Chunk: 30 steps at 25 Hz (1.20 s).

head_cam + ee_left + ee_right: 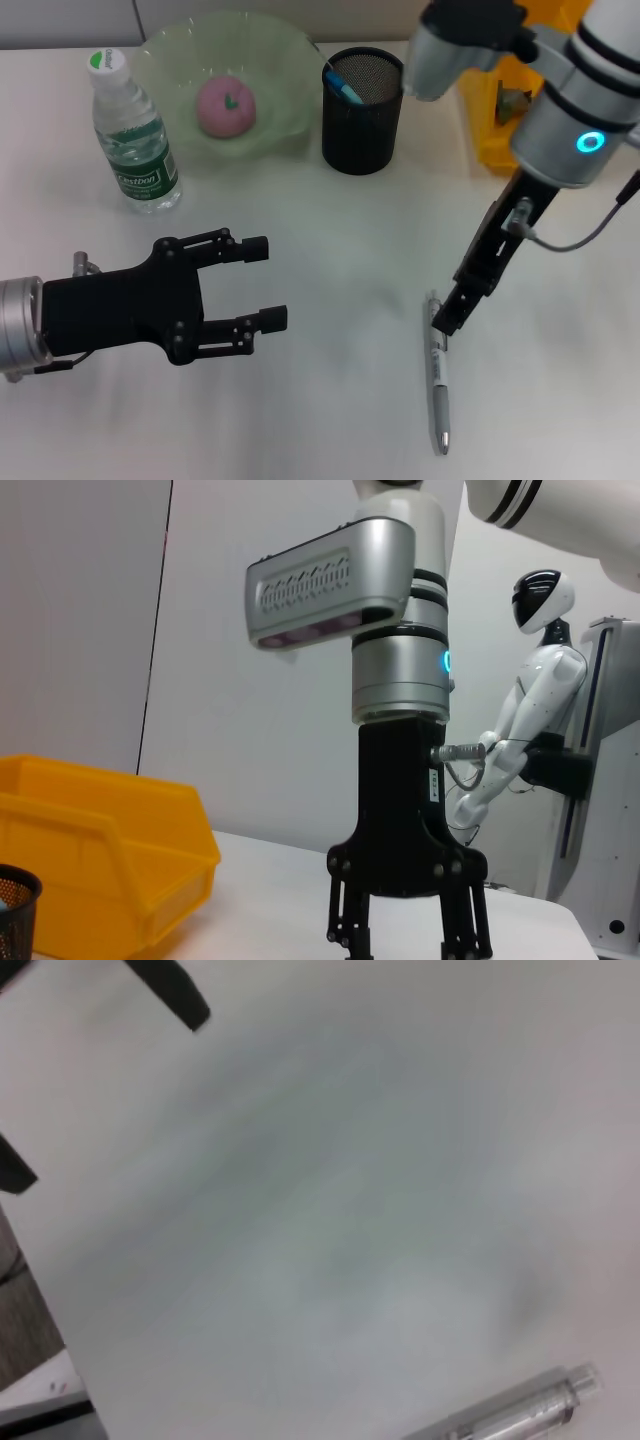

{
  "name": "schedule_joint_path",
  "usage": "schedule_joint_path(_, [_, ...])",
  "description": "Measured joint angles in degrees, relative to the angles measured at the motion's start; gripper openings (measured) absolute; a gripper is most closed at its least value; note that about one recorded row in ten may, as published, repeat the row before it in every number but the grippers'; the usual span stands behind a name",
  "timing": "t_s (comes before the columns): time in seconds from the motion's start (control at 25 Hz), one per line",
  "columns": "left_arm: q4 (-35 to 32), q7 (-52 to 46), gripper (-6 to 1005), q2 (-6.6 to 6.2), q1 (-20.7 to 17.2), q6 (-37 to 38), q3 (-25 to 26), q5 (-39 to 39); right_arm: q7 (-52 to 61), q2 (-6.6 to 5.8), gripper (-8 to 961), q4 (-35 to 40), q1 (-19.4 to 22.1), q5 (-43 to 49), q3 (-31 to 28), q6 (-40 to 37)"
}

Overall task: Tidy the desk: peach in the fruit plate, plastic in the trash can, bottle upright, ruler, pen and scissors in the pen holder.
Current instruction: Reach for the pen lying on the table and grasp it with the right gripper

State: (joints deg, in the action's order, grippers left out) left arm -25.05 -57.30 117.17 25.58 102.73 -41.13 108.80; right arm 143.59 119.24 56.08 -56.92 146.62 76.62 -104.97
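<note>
A silver pen [438,385] lies on the white desk at the front right and also shows in the right wrist view [520,1412]. My right gripper [446,320] points down at the pen's far end with its fingers apart [405,950]. Over the front left of the desk my left gripper [267,283] hovers open and empty. The peach [226,105] sits in the green fruit plate [285,60]. The bottle [132,135] stands upright beside the plate. The black mesh pen holder [362,120] holds a blue-tipped item. Ruler, scissors and plastic are out of view.
A yellow bin [492,120] stands at the back right behind my right arm, also seen in the left wrist view [100,860]. The white desk [330,240] lies bare between the two grippers.
</note>
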Motion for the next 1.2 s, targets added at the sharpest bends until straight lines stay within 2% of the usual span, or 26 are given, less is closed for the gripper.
schedule_joint_path(0.12, [0.00, 0.00, 775, 0.06, 0.00, -0.06, 0.00, 0.00, 5.54, 0.28, 686, -1.78, -2.03, 0.02, 5.46, 0.24])
schedule_joint_path(0.32, [0.00, 0.03, 775, 0.25, 0.00, -0.42, 0.00, 0.00, 10.87, 0.57, 682, -3.62, -3.88, -0.21, 11.32, 1.19])
schedule_joint_path(0.68, [0.22, 2.99, 775, 0.85, -0.29, -1.52, 0.00, 0.00, 18.10, 0.64, 675, -5.94, -5.36, -3.19, 15.25, 4.75])
schedule_joint_path(0.92, [0.44, 3.76, 775, 0.96, -0.35, -2.53, -0.27, 0.00, 22.86, 0.64, 671, -9.21, -6.19, -7.52, 21.50, 8.21])
schedule_joint_path(1.2, [0.49, 5.49, 775, 1.24, -0.89, -2.98, -0.73, 0.00, 25.63, 0.64, 665, -8.89, -6.12, -7.75, 24.48, 9.15])
